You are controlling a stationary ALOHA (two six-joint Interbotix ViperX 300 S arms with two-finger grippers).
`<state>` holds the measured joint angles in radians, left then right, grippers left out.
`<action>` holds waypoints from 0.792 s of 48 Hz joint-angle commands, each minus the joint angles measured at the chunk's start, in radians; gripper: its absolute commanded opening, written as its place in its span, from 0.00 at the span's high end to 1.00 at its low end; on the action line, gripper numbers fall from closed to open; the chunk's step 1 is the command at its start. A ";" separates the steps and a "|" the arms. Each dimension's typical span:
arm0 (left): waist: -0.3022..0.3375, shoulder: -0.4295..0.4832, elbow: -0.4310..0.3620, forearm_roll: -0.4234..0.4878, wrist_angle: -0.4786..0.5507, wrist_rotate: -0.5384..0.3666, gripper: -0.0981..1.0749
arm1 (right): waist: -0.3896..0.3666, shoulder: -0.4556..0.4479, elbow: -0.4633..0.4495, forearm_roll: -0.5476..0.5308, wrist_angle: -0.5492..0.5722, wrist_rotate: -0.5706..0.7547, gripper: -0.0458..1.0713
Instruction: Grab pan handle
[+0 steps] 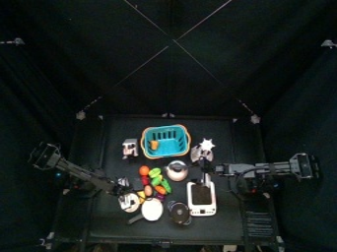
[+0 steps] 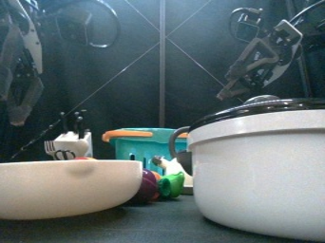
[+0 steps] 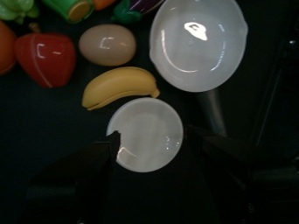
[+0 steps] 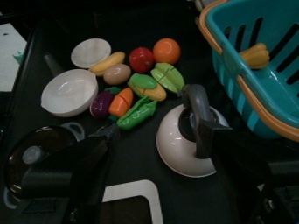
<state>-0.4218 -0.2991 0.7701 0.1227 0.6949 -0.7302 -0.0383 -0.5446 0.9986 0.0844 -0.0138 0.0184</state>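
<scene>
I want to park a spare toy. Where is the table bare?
Bare table runs behind the teal basket and down both side edges. The middle and front are crowded: toy food, bowl and white pot sit close together.

Teal basket (image 4: 260, 61), orange rim. Yellow banana (image 3: 119, 86), red pepper (image 3: 45, 59) beyond left claw; white bowl (image 3: 198, 44).
</scene>
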 commanded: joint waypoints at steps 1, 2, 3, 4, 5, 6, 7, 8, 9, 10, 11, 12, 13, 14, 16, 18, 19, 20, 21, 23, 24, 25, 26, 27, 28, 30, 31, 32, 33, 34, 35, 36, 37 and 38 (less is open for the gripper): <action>-0.058 0.011 -0.052 0.077 0.015 -0.094 0.10 | 0.002 -0.018 -0.009 0.002 0.005 -0.002 0.05; -0.064 0.014 -0.055 0.081 0.020 -0.110 0.10 | 0.002 -0.020 -0.009 0.002 0.008 -0.002 0.05; -0.071 0.018 -0.058 0.083 0.025 -0.129 0.10 | 0.002 -0.020 -0.008 0.003 0.009 -0.002 0.05; -0.077 0.025 -0.061 0.083 0.028 -0.144 0.10 | 0.002 -0.020 -0.008 0.002 0.011 -0.002 0.05; -0.081 0.031 -0.064 0.083 0.028 -0.160 0.10 | 0.002 -0.021 -0.008 0.002 0.012 -0.002 0.05; -0.086 0.037 -0.066 0.081 0.026 -0.173 0.10 | 0.002 -0.023 -0.006 0.002 0.014 -0.002 0.05; -0.092 0.044 -0.067 0.080 0.025 -0.183 0.10 | 0.000 -0.023 -0.005 0.000 0.014 -0.002 0.05; -0.100 0.057 -0.074 0.075 0.025 -0.196 0.10 | -0.002 -0.025 -0.003 0.000 0.014 -0.002 0.05; -0.104 0.066 -0.077 0.071 0.023 -0.201 0.10 | -0.002 -0.025 -0.002 -0.002 0.014 -0.002 0.05; -0.109 0.075 -0.081 0.066 0.023 -0.202 0.10 | -0.003 -0.026 0.000 -0.002 0.014 -0.002 0.05; -0.114 0.083 -0.086 0.061 0.021 -0.202 0.10 | -0.003 -0.028 0.002 -0.002 0.014 -0.003 0.05; -0.117 0.092 -0.091 0.055 0.018 -0.202 0.10 | -0.003 -0.028 0.003 -0.003 0.014 -0.003 0.05; -0.120 0.103 -0.095 0.049 0.015 -0.202 0.09 | -0.003 -0.029 0.006 -0.003 0.014 -0.003 0.05; -0.123 0.118 -0.101 0.044 0.006 -0.202 0.09 | -0.003 -0.031 0.009 -0.003 0.014 -0.003 0.05; -0.123 0.140 -0.114 0.040 -0.009 -0.202 0.09 | -0.003 -0.034 0.014 -0.003 0.014 -0.002 0.05; -0.127 0.158 -0.124 0.040 -0.020 -0.201 0.09 | -0.003 -0.040 0.018 0.000 0.015 -0.002 0.05; -0.127 0.167 -0.130 0.040 -0.026 -0.201 0.09 | -0.003 -0.041 0.023 0.002 0.015 -0.002 0.05; -0.129 0.176 -0.135 0.041 -0.029 -0.202 0.09 | -0.003 -0.044 0.026 0.002 0.015 -0.002 0.05; -0.129 0.186 -0.140 0.043 -0.031 -0.202 0.09 | -0.002 -0.049 0.028 0.002 0.015 -0.002 0.05; -0.130 0.201 -0.147 0.040 -0.029 -0.202 0.09 | 0.002 -0.057 0.035 0.003 0.018 0.000 0.05; -0.133 0.210 -0.149 0.040 -0.029 -0.202 0.08 | 0.002 -0.064 0.038 0.006 0.021 0.000 0.05; -0.137 0.218 -0.150 0.040 -0.029 -0.204 0.08 | 0.003 -0.069 0.041 0.006 0.023 0.000 0.05; -0.138 0.222 -0.152 0.040 -0.028 -0.207 0.08 | 0.003 -0.074 0.044 0.008 0.025 0.000 0.05; -0.140 0.232 -0.152 0.040 -0.028 -0.210 0.08 | 0.002 -0.080 0.046 0.009 0.026 0.000 0.05; -0.141 0.236 -0.152 0.038 -0.028 -0.213 0.08 | 0.002 -0.086 0.048 0.009 0.029 0.000 0.05; -0.146 0.253 -0.155 0.035 -0.028 -0.216 0.08 | 0.002 -0.098 0.051 0.008 0.035 -0.002 0.05; -0.149 0.261 -0.155 0.031 -0.028 -0.216 0.08 | 0.002 -0.104 0.051 0.006 0.037 -0.002 0.05; -0.150 0.265 -0.158 0.031 -0.028 -0.218 0.08 | 0.000 -0.109 0.052 0.006 0.040 -0.002 0.05; -0.152 0.279 -0.161 0.025 -0.031 -0.218 0.09 | -0.002 -0.114 0.054 0.005 0.043 -0.002 0.05; -0.153 0.288 -0.166 0.021 -0.029 -0.216 0.08 | -0.003 -0.118 0.054 0.005 0.046 -0.002 0.05; -0.156 0.298 -0.169 0.020 -0.026 -0.216 0.08 | -0.003 -0.121 0.055 0.003 0.051 -0.002 0.05; -0.158 0.307 -0.173 0.017 -0.026 -0.216 0.09 | -0.003 -0.126 0.055 0.003 0.054 -0.002 0.05; -0.161 0.316 -0.176 0.014 -0.026 -0.216 0.09 | -0.003 -0.129 0.055 0.003 0.058 -0.002 0.05; -0.163 0.324 -0.179 0.012 -0.025 -0.216 0.09 | -0.003 -0.130 0.055 0.002 0.061 -0.003 0.05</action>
<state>-0.5737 0.0015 0.6259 0.1427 0.6703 -0.9465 -0.0399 -0.6596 1.0646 0.0890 0.0430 0.0169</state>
